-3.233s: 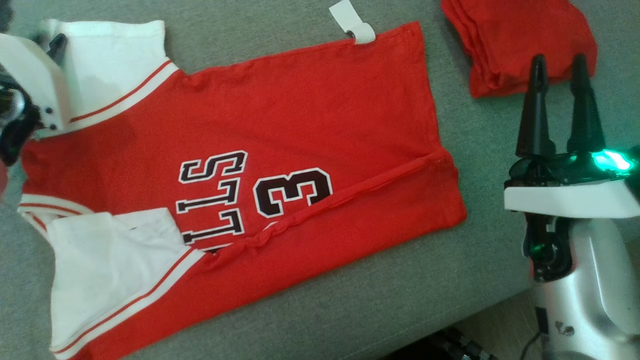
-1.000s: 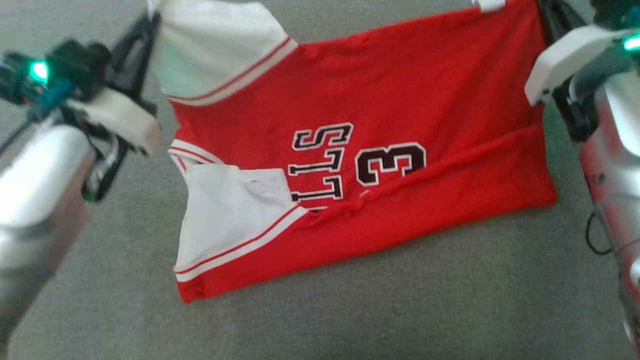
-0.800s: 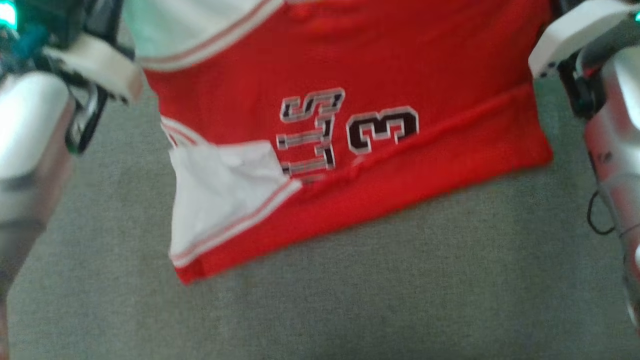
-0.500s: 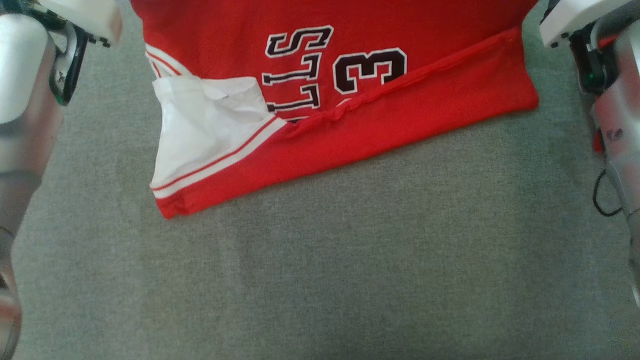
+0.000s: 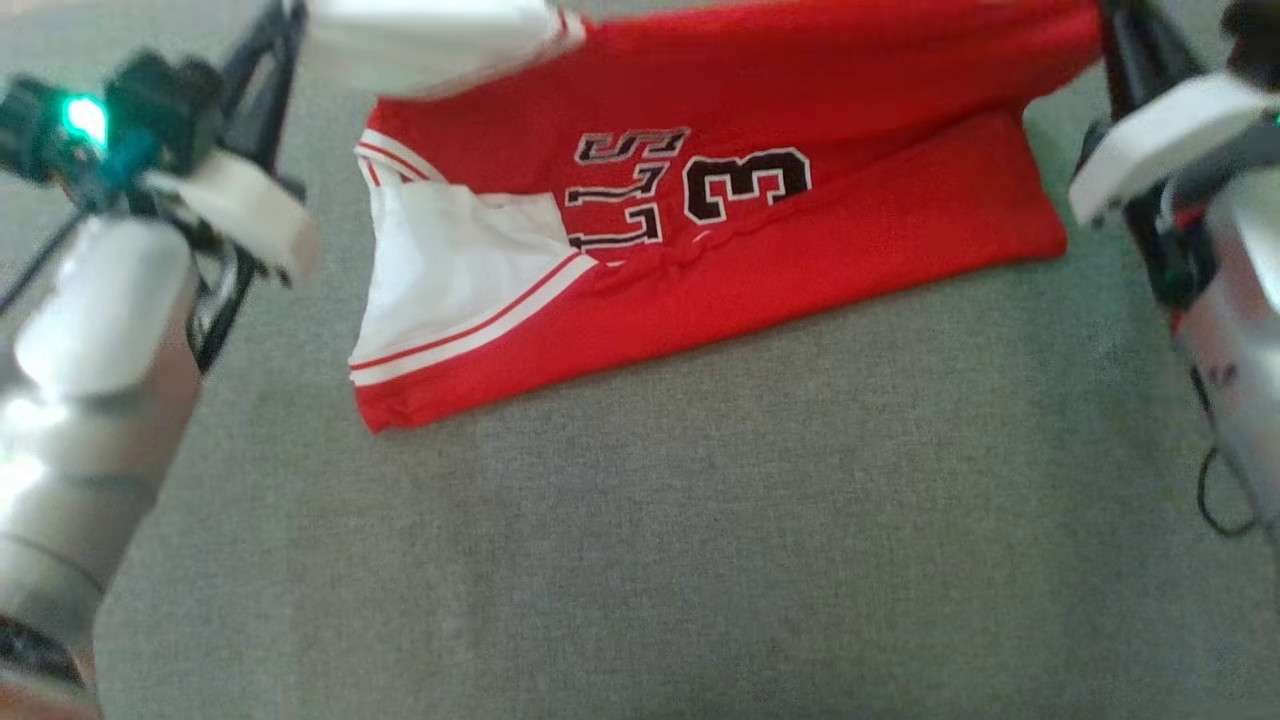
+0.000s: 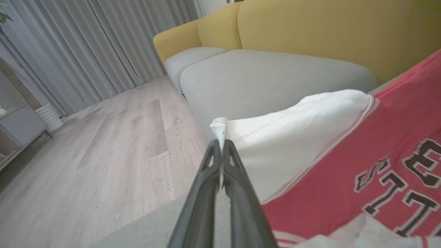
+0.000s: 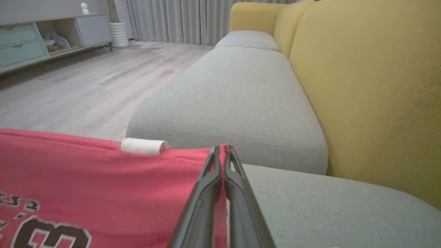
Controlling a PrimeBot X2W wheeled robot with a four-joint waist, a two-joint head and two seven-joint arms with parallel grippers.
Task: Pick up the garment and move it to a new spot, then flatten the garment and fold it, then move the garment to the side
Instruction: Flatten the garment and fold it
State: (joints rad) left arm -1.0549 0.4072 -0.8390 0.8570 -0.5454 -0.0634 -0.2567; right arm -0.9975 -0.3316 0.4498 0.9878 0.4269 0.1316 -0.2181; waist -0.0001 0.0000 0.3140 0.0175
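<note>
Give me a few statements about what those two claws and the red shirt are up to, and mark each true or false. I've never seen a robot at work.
1. The left gripper is pinched shut on the white sleeve of the red cloth jersey. True.
2. The right gripper hangs open, clear of the cloth. False: it is shut on a red corner of the jersey.
3. The jersey bears a black numeral 3. True.
4. The jersey rests on a wooden table. False: its near part lies on a grey fabric sofa cushion.
5. The sofa's backrest is blue. False: it is a yellow upholstered backrest.
</note>
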